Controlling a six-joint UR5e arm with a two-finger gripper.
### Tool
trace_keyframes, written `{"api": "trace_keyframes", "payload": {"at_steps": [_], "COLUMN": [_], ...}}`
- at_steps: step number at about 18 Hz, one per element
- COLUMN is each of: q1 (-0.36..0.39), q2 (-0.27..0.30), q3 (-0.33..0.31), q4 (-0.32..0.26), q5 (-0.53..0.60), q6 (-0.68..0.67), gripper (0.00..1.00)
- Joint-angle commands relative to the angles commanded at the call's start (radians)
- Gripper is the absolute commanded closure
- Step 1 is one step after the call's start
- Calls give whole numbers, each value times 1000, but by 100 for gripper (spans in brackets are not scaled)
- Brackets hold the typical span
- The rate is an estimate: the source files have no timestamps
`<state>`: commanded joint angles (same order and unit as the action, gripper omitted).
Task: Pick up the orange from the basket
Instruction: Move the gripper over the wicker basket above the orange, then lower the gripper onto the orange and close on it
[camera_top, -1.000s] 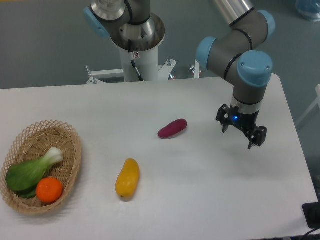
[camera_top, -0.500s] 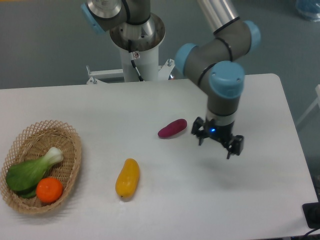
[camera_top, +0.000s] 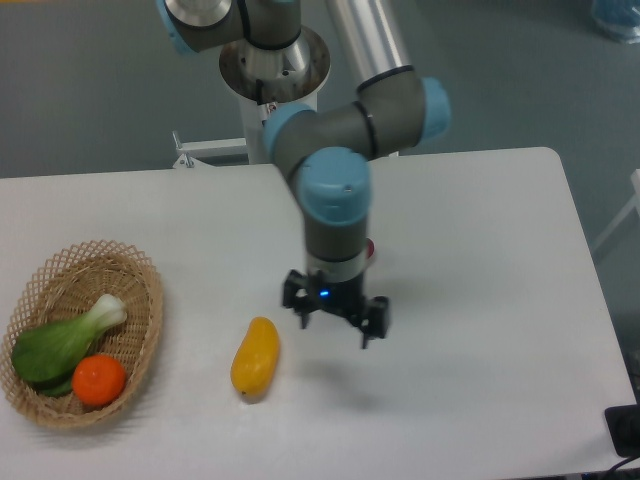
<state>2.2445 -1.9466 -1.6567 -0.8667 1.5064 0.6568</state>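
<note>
A: How does the orange (camera_top: 99, 380) look?
B: Small, round, bright and glossy, lying at the near end of the wicker basket (camera_top: 143, 300), touching a leafy green vegetable (camera_top: 62, 341).
A: And the gripper (camera_top: 336, 318)?
B: Spread apart and empty above the table (camera_top: 480, 300), just right of a yellow mango-like fruit (camera_top: 255, 356), well apart from the basket.

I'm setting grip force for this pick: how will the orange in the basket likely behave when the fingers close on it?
The orange looks round and glossy, so it may slip or roll out of a light pinch. It rests against the bok choy and the basket wall, which probably steadies it but crowds the fingers. It looks firm, likely tolerating moderate force.
</note>
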Motion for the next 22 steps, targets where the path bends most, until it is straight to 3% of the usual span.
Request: {"api": "trace_keyframes", "payload": {"at_steps": [9,13,22], "q1": [-235,-313,-385], "q2": [-26,-73,-169], "q3": [58,74,135], "q4": [-2,0,-12], "q5": [-2,6,-5], "q6": [-550,-676,-1103], "gripper": [0,0,0]}}
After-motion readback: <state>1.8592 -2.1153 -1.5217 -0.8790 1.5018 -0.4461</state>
